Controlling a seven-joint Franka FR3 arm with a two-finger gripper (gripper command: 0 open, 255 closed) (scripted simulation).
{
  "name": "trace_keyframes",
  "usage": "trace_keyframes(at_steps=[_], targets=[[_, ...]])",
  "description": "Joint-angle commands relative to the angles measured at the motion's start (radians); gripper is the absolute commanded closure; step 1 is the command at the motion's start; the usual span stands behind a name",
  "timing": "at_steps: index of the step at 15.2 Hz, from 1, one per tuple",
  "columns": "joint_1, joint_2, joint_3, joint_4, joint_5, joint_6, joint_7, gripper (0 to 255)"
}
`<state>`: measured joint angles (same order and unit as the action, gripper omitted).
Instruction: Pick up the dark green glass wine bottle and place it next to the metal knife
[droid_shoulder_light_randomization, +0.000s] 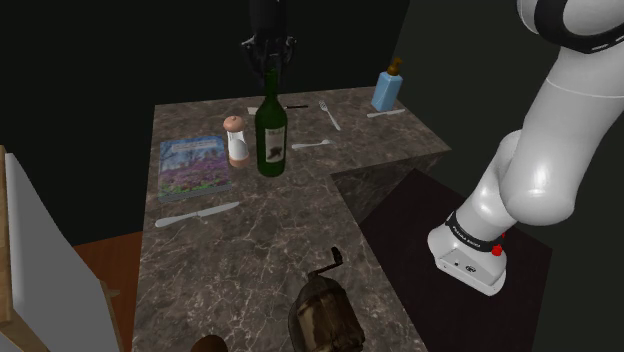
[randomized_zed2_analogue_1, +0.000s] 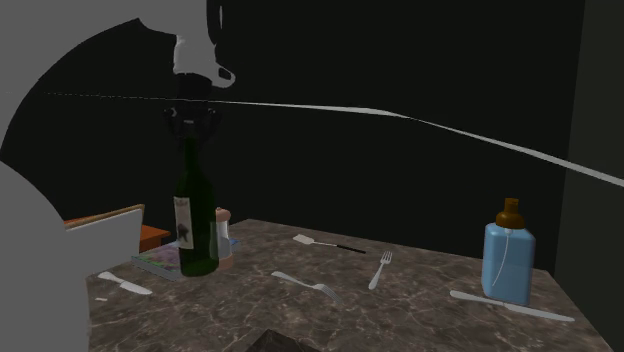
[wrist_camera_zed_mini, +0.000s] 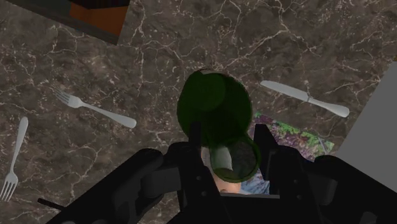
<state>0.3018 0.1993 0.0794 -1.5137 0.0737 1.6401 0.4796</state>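
Brown veined marble tabletop (droid_shoulder_light_randomization: 290, 240) carries everything. Dark green glass wine bottle (droid_shoulder_light_randomization: 271, 140) stands upright mid-table, just beside a colourful magazine (droid_shoulder_light_randomization: 193, 165) and a white salt shaker (droid_shoulder_light_randomization: 237, 142). All-black two-finger gripper (droid_shoulder_light_randomization: 271, 66) is clamped on the bottle's neck. Silver metal knife (droid_shoulder_light_randomization: 197, 214) lies apart, toward the shoulder view's lower left

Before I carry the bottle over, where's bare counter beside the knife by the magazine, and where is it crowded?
Bare counter lies between that knife, the grinder and the notched edge. Crowded: the magazine, shaker, wine bottle and a fork cluster just beyond it.
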Motion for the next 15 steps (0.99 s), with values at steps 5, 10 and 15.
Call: trace_keyframes(at_steps=[5, 10, 15], targets=[[0.083, 0.023, 0.053, 0.032, -0.005, 0.003, 0.137, 255], [0.155, 0.075, 0.094, 0.100, -0.017, -0.004, 0.249, 255], [0.166, 0.080, 0.100, 0.053, -0.018, 0.050, 0.262, 255]])
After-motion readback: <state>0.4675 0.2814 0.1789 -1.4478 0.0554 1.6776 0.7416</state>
